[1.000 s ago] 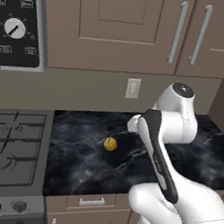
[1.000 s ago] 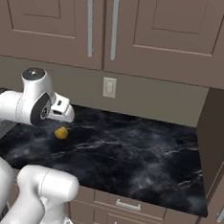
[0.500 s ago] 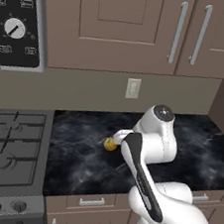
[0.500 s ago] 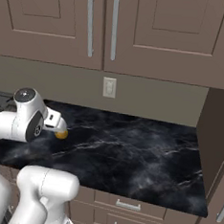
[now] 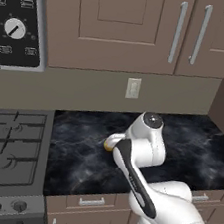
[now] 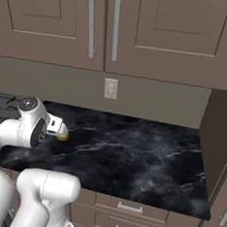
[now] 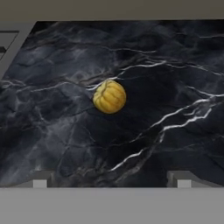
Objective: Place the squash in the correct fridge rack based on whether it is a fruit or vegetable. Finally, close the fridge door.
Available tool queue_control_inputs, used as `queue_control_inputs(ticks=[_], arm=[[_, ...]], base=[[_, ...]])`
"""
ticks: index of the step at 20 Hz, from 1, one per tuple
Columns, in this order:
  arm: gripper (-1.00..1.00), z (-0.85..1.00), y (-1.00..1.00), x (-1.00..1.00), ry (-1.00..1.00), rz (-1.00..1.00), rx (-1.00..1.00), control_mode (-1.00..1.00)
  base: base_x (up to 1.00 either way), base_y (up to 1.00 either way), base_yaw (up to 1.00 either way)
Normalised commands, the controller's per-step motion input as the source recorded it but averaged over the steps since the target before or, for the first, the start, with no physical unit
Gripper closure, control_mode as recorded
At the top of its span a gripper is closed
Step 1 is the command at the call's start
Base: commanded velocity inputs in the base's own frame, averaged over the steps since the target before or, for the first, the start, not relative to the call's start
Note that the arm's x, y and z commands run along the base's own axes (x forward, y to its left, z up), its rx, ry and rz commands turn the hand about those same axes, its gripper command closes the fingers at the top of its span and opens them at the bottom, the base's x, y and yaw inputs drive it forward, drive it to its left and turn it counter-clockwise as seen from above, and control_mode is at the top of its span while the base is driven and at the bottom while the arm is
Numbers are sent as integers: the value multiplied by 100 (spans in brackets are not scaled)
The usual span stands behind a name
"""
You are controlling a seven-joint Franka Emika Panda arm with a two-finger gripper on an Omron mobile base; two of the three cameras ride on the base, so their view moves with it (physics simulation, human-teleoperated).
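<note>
Down and forward goes my arm since a second ago: it stood tall over the counter then, and now the elbow folds low and the hand dips toward the squash, while the cabinets and stove sit exactly where they were, so my base hasn't driven.

Big picture first: the black marble counter (image 6: 145, 157) runs under brown wall cabinets (image 5: 125, 26), with the stove (image 5: 9, 145) off to my left. No fridge here, so I judge the rack and door are a drive away and this is the pick-up stage.

My arm (image 5: 145, 143) bends over the counter's left half, hand angled down so its camera looks straight along the fingers at the target.

The gripper (image 7: 111, 183) is spread wide, one tip low left and one low right in the hand view, nothing between them. That wide stance makes sense: the ball has to fit in the gap.

Smallest now: the squash (image 7: 109, 96), ribbed and yellow, rests on the marble ahead of the tips, centred between them but not reached. From the right base view it peeks out just past my wrist (image 6: 63, 137).
</note>
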Motion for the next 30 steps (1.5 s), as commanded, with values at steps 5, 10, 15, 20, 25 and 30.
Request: queue_control_inputs(ticks=[5, 10, 15, 20, 25, 30], arm=[[-100, -26, 9, 27, 1, -1, 0, -100], [-100, -24, 11, 26, 1, -1, 0, -100], [-100, -20, 2, 27, 3, -2, 0, -100], [-100, -14, 0, 27, 9, -1, 0, -100], [-100, -18, 0, 21, 6, -1, 0, -100], [-100, -20, 0, 22, 3, 0, 0, -100]], base=[[0, 0, 0], [0, 0, 0], [0, 0, 0], [0, 0, 0], [0, 0, 0], [0, 0, 0]])
